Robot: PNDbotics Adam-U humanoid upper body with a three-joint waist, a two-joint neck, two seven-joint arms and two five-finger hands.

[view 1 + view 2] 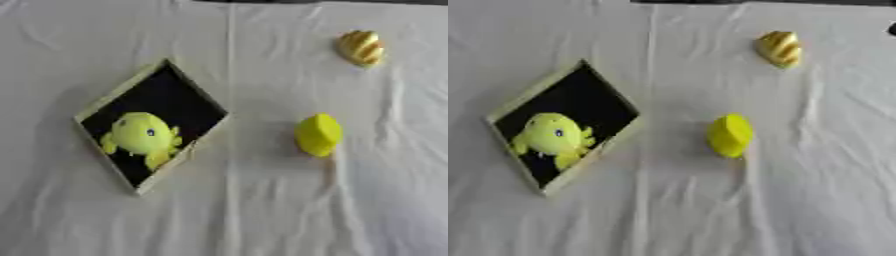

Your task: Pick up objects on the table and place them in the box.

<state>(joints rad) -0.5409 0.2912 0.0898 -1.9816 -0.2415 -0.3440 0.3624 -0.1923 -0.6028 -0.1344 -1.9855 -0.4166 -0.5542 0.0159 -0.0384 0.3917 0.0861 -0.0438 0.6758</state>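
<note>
Neither hand shows in either view, so whether their fingers are spread or curled cannot be told.

Nearest of the loose things is the yellow lemon-shaped object (318, 134), lying on the white cloth-covered counter (262, 215) to the right of the box (103, 105) and well apart from it. Its long axis runs near-to-far, tilted a little, with a narrower tip toward the near edge. Being rounded, it would likely roll or slip sideways if fingers close off-centre, and the creased cloth could let it tip away.

The box sits turned like a diamond, one corner pointing near and one far. A yellow-green plush toy (140, 136) already fills its nearer half, so a careless drop could bounce off it and land back outside.

Farthest, toward the right, lies a yellow ridged object (360, 47), its long axis angled; a long reach risks a poor grasp.
</note>
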